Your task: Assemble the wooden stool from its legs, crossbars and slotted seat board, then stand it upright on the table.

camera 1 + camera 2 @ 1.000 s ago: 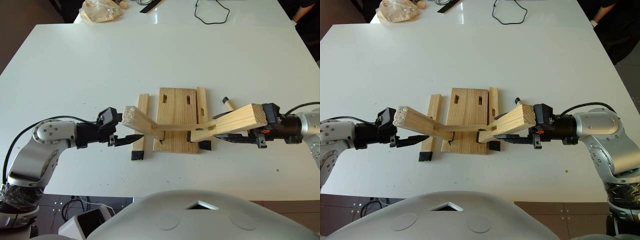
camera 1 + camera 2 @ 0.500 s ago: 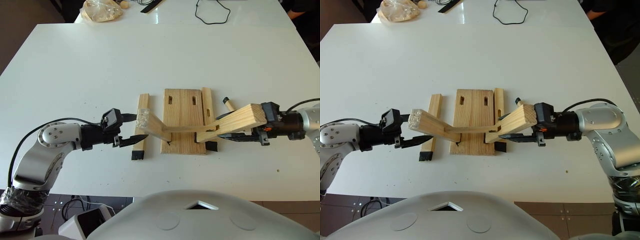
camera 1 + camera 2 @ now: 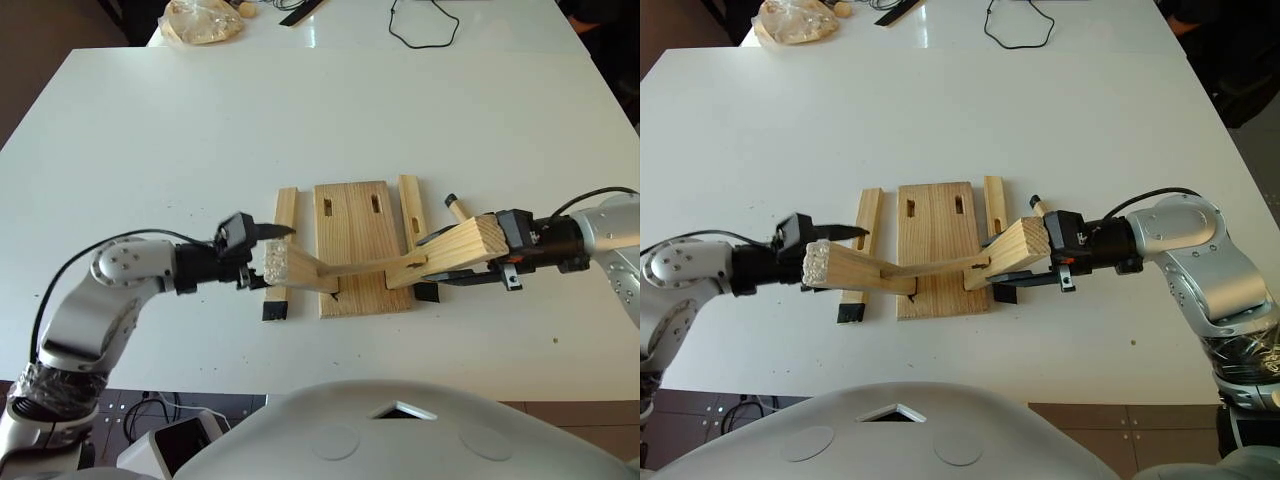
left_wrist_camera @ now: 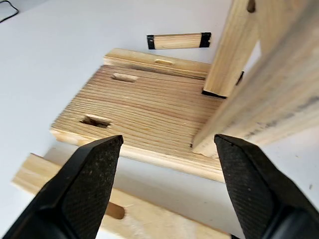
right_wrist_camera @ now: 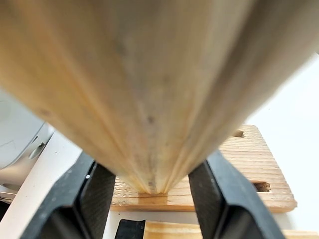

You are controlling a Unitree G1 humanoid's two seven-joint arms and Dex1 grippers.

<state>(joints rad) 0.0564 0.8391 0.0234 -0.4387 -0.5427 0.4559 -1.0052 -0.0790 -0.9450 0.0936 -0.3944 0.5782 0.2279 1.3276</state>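
Note:
The slotted seat board [image 3: 362, 245] lies flat mid-table. On it stands a sub-assembly: a left leg [image 3: 285, 268] and a right leg [image 3: 455, 248] joined by a thin crossbar [image 3: 355, 266]. My right gripper [image 5: 152, 184] is shut on the right leg's outer end, with a finger [image 5: 94, 194] on each side of the wood. My left gripper [image 3: 262, 256] is open at the left leg's pale end; its fingers [image 4: 94, 189] stand wide apart with the leg beside one of them. Two loose legs [image 3: 285, 215] [image 3: 407, 208] lie flat on either side of the board.
A short dowel [image 3: 457, 208] with a black tip lies just right of the board. A plastic bag [image 3: 203, 20] and a black cable [image 3: 425, 28] sit on the far table. Bare white table [image 3: 150, 150] surrounds the parts.
The joined legs and crossbar have shifted left with the seat board and drawn together. My left gripper moved right and up, from under the left leg to its end. The right gripper moved down.

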